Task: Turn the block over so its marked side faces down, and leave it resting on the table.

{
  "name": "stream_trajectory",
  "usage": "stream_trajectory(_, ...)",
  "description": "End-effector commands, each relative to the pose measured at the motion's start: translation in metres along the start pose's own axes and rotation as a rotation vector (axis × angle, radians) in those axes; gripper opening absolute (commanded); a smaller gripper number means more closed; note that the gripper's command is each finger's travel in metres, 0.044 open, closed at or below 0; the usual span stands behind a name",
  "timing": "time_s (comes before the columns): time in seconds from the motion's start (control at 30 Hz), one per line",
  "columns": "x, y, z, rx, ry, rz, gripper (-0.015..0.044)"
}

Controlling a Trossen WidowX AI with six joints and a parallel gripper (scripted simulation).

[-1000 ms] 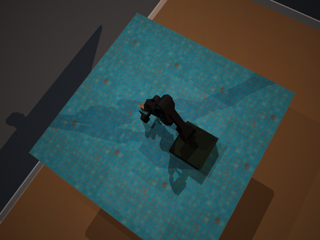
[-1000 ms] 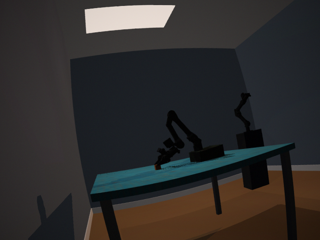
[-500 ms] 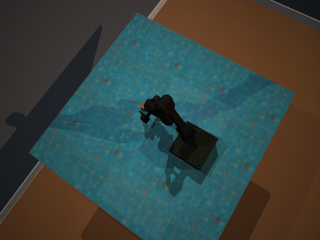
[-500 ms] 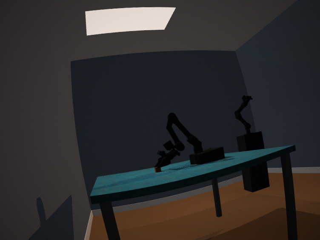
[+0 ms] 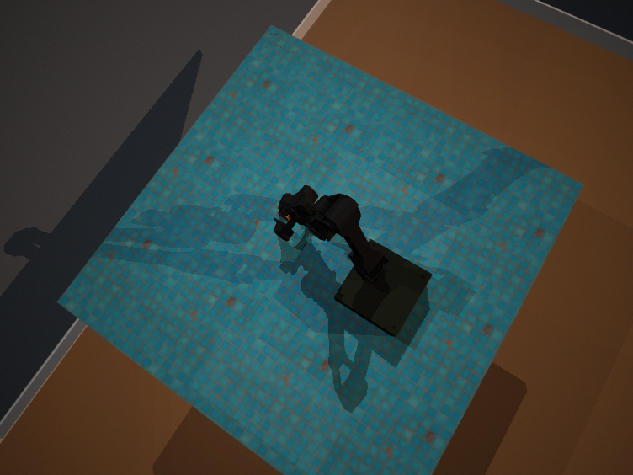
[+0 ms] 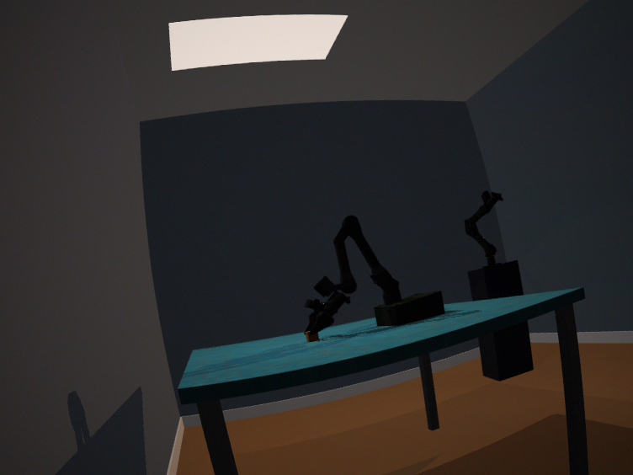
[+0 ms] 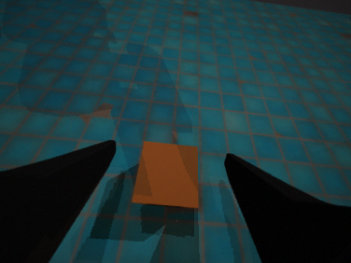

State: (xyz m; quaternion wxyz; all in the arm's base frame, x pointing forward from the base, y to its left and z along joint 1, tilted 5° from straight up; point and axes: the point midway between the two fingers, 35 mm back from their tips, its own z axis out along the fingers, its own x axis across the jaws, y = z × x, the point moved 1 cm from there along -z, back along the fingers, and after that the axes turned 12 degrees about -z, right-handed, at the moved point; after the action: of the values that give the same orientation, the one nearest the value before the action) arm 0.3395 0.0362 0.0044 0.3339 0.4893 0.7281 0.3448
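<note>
The orange block (image 5: 285, 217) (image 6: 311, 337) (image 7: 167, 176) sits on the blue tiled table (image 5: 388, 127) (image 6: 245, 360) (image 7: 280, 117). In the wrist view its upper face is plain orange, partly in shadow, with no mark showing. Its other sides are mostly hidden, so I cannot tell where the marked side is. My gripper (image 5: 278, 216) (image 6: 307, 333) (image 7: 172, 152) is open, low over the block. In the wrist view one black finger stands on each side, with a gap between each finger and the block. In the top view the gripper partly covers the block.
The arm's dark base box (image 5: 380, 306) (image 6: 408, 309) stands on the table behind the gripper. A second arm (image 6: 477, 230) stands on a dark pedestal (image 6: 503, 327) beyond the table. Shadows of the arm fall across the tiles around the block.
</note>
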Motion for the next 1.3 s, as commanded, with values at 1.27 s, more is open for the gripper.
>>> stream_trajectory(1.27,-0.014,0.075,-0.047,0.723,0.148,-0.005,0.0440)
